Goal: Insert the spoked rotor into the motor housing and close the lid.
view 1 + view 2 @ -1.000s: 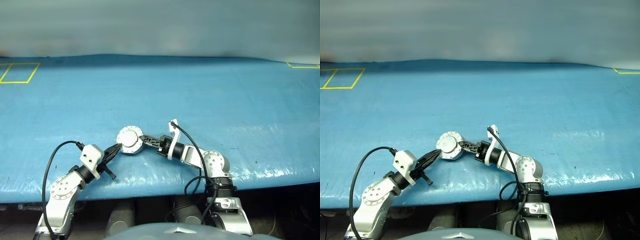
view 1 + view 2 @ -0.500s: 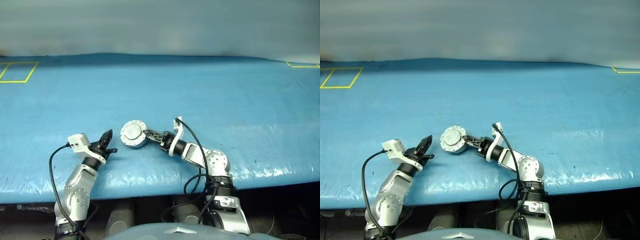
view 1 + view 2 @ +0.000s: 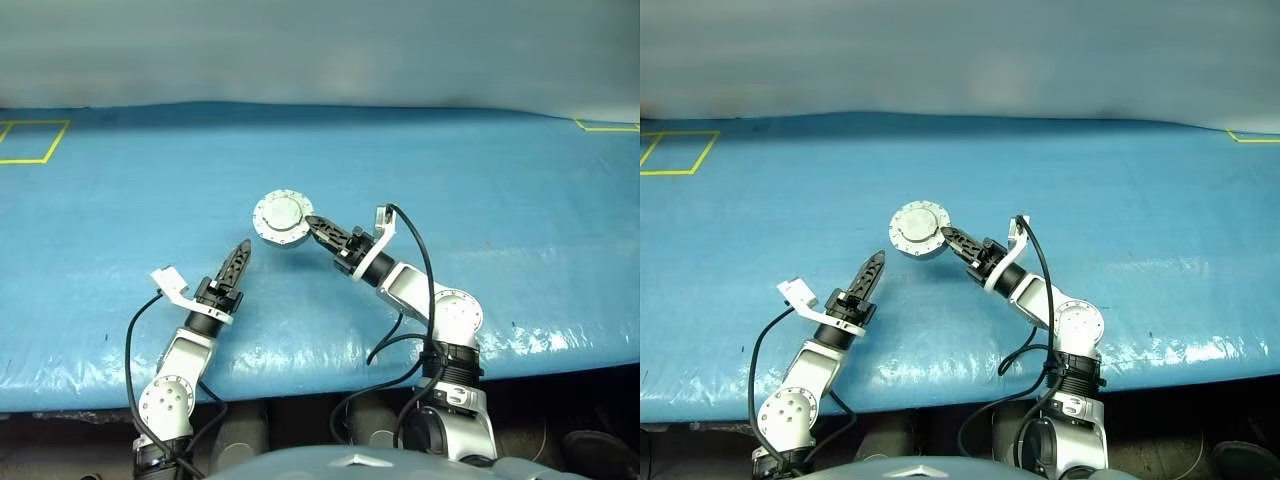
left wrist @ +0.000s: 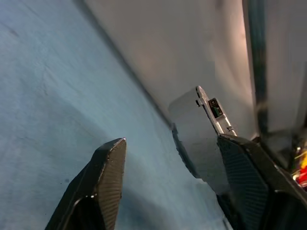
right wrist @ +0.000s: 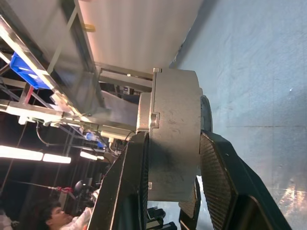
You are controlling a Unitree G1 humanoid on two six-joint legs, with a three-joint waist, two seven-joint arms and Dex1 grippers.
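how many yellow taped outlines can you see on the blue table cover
2. One yellow outline is at the far left corner of the blue table cover; the other yellow outline is at the far right edge, cut off by the frame. More may lie out of view.

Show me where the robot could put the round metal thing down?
Nearly anywhere: the blue table is bare beyond the motor up to the yellow squares at the far corners. It is only crowded near the front edge, between the left gripper and right gripper.
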